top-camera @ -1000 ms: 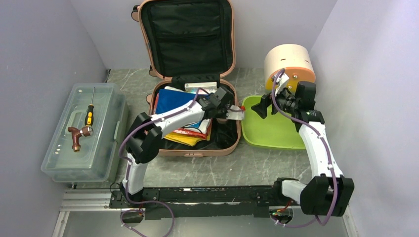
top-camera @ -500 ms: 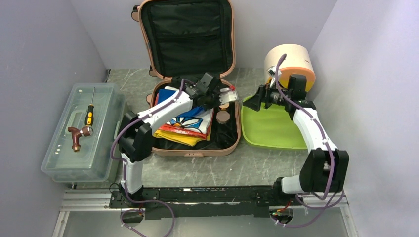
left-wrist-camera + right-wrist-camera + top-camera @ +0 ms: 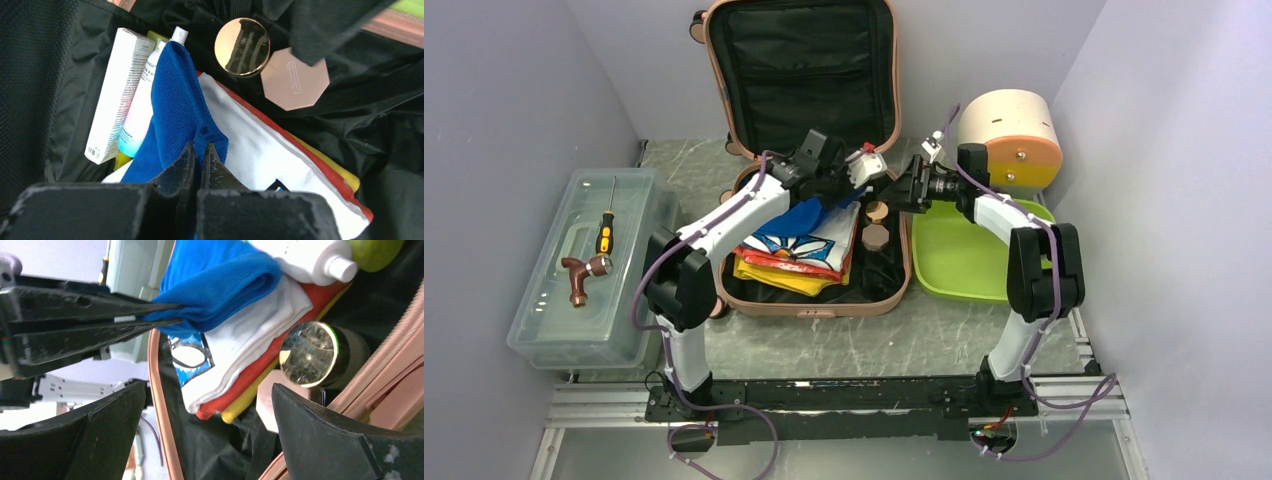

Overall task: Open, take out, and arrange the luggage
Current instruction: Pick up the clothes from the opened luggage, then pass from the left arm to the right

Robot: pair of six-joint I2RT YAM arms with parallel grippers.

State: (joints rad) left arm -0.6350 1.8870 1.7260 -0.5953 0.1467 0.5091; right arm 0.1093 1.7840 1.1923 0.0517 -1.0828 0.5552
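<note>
From above: the luggage [image 3: 809, 308] sits at the back of the surface [image 3: 874, 340], lid upright, opening done. Folded clothes [image 3: 799, 255] lie inside, and nothing shows on the green tray [image 3: 969, 270] beside it.

Left wrist: the left pincer [image 3: 199, 152], pressed together, pinches a raised fold of blue cloth [image 3: 177, 95] above the pile. A white tube [image 3: 142, 100] and box [image 3: 112, 95] lie alongside.

Right wrist: the right pincer [image 3: 209, 390] hangs spread wide, holding nothing, at the luggage's right edge. Unpacking looks barely begun; arranging remains.
</note>
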